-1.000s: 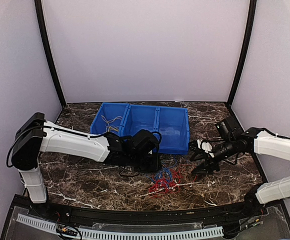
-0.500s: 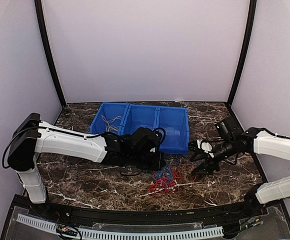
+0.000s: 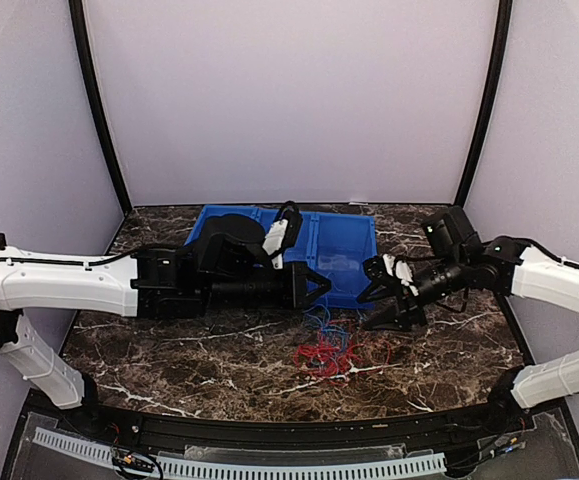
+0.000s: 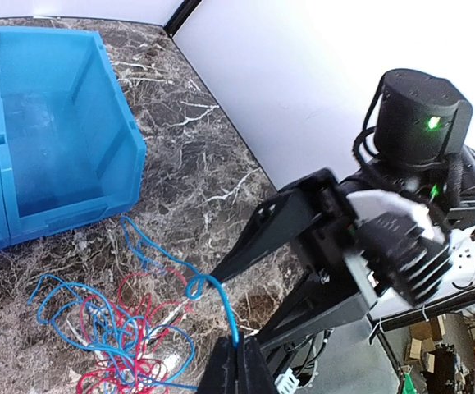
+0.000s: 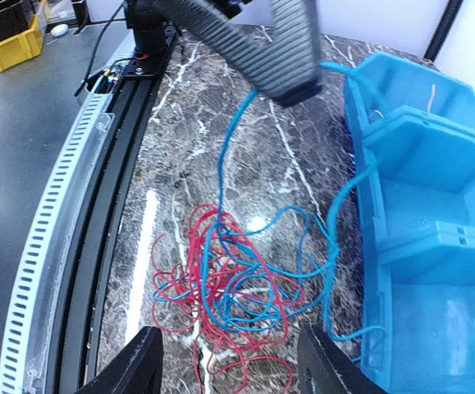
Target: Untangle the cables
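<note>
Left wrist, left gripper (image 4: 239,348) pinching blue cable (image 4: 228,309)

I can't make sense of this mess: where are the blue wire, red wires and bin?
blue wire (image 4: 230,320): left wrist view, taut raised stretch.
red wires (image 3: 321,360): top view, middle of heap.
blue bin (image 4: 57,131): left wrist view, bare floor.
</note>
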`<act>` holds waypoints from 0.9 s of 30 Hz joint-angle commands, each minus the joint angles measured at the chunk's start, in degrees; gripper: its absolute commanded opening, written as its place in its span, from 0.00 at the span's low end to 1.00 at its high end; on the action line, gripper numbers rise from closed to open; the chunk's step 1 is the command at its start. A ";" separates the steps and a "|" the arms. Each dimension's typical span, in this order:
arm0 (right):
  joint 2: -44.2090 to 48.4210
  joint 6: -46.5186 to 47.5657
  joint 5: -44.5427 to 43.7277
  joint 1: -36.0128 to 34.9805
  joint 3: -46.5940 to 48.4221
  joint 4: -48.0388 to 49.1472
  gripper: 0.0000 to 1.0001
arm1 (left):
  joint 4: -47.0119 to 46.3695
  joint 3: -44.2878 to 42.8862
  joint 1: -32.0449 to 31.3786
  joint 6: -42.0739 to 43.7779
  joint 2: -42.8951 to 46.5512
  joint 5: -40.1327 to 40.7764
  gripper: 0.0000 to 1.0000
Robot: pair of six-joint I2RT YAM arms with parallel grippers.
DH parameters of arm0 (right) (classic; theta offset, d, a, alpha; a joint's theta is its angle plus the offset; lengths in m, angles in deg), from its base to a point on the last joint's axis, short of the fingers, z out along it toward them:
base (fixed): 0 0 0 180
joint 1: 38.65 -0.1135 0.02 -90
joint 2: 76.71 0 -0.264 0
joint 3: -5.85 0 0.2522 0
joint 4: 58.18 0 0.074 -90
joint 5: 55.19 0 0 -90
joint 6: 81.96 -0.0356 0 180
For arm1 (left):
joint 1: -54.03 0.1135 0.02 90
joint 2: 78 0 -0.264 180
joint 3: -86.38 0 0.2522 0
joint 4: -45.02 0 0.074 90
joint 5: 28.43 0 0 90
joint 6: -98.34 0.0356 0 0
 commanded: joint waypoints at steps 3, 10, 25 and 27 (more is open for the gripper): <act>-6.60 -0.95 0.73 -6.63 4.85 1.90 0.62 | -3.36 1.64 -1.14 -1.11 5.91 3.57 0.00; -10.80 -2.81 -4.98 -12.52 7.07 8.79 0.98 | -3.77 3.20 -1.30 -4.55 8.68 7.18 0.00; -22.76 -13.88 -10.09 -17.19 4.59 29.03 0.17 | -7.48 7.75 -1.56 -11.59 15.36 14.96 0.00; -23.93 -13.21 -9.06 -17.18 3.06 28.82 0.06 | -6.83 7.13 -1.56 -10.92 17.46 16.27 0.00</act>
